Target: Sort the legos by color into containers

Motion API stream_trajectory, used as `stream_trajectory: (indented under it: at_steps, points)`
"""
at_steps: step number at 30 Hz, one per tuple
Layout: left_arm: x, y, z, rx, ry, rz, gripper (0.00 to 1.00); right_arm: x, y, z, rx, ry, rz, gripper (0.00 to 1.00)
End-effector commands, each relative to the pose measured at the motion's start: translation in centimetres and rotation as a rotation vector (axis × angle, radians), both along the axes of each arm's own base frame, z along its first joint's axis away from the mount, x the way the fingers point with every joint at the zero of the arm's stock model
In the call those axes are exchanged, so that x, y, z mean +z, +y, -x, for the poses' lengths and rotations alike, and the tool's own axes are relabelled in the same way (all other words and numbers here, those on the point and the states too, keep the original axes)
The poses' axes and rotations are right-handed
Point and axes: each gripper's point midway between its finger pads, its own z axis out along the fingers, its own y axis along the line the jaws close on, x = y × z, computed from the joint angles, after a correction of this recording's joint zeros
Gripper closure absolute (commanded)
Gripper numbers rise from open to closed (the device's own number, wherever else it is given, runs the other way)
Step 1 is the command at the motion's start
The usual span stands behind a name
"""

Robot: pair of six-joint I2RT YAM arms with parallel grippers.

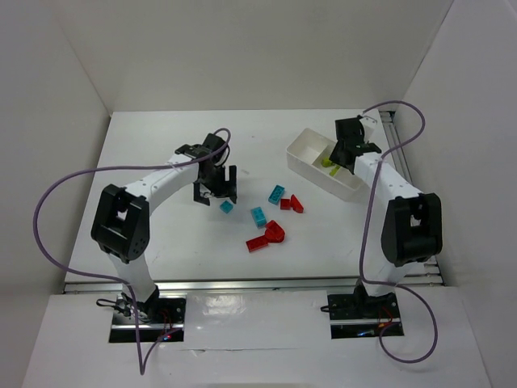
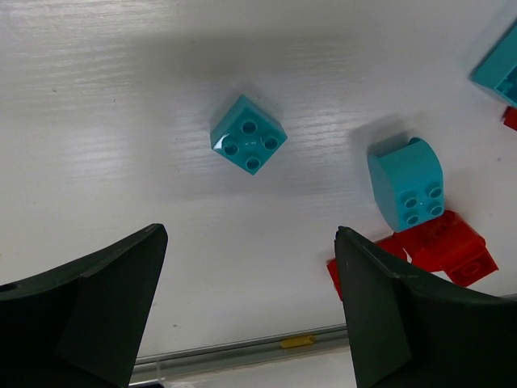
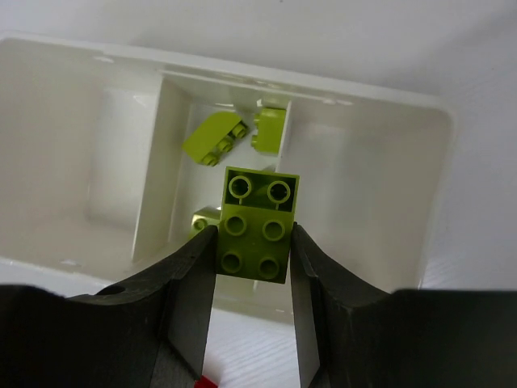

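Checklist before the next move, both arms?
1. Right gripper shut on green brick: ok.
2. Brick above the tray section holding the other green bricks: ok.
3. Only green visible in that section: ok.
4. Left gripper open: ok.
5. Square cyan brick centred ahead of it, apart from its neighbours: ok.
6. Left gripper's height above the table: several centimetres.

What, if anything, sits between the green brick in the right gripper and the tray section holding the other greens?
Nothing visible. The right gripper holds the green brick over the white tray, above the middle section where loose green bricks lie. Only thin dividers flank that section; none crosses the drop path.
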Motion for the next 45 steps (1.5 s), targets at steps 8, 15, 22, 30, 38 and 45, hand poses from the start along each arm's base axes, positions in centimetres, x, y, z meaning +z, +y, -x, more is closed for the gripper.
stream_trajectory:
  at_steps: [8,15,22,30,38,45]
  points:
    - [-1.7,-0.5,0.0,0.057,0.046,0.016,0.06,-1.6,0.3,-2.1,0.048,0.017,-0.014,0.41]
    - [-2.4,-0.7,0.5,0.061,0.065,0.032,0.05,0.3,3.2,-2.7,0.100,-0.035,-0.006,0.36]
    - [-2.5,-0.8,0.1,0.052,0.056,0.034,0.05,1.7,7.1,-3.4,0.178,-0.088,-0.006,0.38]
    - [-4.0,-0.1,1.1,0.056,0.081,0.010,0.06,2.2,15.2,0.9,0.441,-0.056,-0.001,0.21]
    - [-3.6,-0.6,-0.5,0.051,0.036,0.015,0.07,-4.0,20.0,3.9,0.524,0.156,-0.096,0.13]
    - [-2.9,-0.2,-0.1,0.045,0.028,0.006,0.07,-8.2,21.0,4.2,0.528,0.252,-0.105,0.09]
